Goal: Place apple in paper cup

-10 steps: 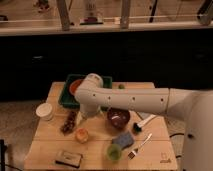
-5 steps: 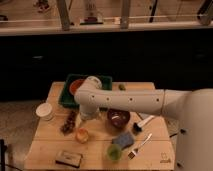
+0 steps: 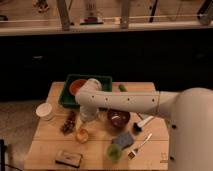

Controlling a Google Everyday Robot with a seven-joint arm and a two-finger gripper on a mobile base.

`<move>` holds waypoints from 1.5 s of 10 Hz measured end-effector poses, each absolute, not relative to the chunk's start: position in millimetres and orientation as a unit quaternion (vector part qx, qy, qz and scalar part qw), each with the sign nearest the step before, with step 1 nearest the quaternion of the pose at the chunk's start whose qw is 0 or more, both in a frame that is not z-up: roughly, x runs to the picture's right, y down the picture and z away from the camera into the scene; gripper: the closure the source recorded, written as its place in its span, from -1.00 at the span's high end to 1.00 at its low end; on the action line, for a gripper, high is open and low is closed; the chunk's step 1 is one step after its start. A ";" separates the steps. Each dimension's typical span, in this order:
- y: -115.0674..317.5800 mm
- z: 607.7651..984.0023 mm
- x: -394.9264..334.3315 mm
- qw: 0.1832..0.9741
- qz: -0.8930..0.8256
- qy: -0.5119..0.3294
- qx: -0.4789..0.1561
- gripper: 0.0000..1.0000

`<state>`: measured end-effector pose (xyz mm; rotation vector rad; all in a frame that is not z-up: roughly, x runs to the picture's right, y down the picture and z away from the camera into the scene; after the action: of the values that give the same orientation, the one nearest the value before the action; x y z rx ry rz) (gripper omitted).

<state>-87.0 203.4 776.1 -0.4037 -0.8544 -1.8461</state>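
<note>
Wooden table (image 3: 50, 142) | jaws spread just above apple (image 3: 82, 134) | paper cup (image 3: 45, 110) well apart

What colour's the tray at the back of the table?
Green, seen in the camera view. The gripper hovers just in front of the tray, near the apple.

The robot's arm (image 3: 127, 102) was a thick, smooth, off-white tube with a rounded casing, running across the middle of the frame. At the lower right it widened into a large, pale grey-white shell (image 3: 192, 125) with a domed outline, and a thin dark seam (image 3: 159, 103) ringed the arm where the two met. Left of centre the tube swelled into a bulbous joint (image 3: 90, 90) of the same white. Just below that, left of the frame's middle, sat the gripper (image 3: 86, 118), a greyish-white piece whose finer details were hard to make out.
</note>
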 end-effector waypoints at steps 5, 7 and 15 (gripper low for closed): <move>211.0 776.9 -99.7 0.498 -0.766 -0.372 -0.163 0.60; 206.5 769.4 -107.3 0.502 -0.765 -0.371 -0.159 0.60; 245.1 786.6 -128.4 0.565 -0.715 -0.367 -0.187 0.60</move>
<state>-128.4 245.1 786.6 -0.4409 -0.8620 -1.6814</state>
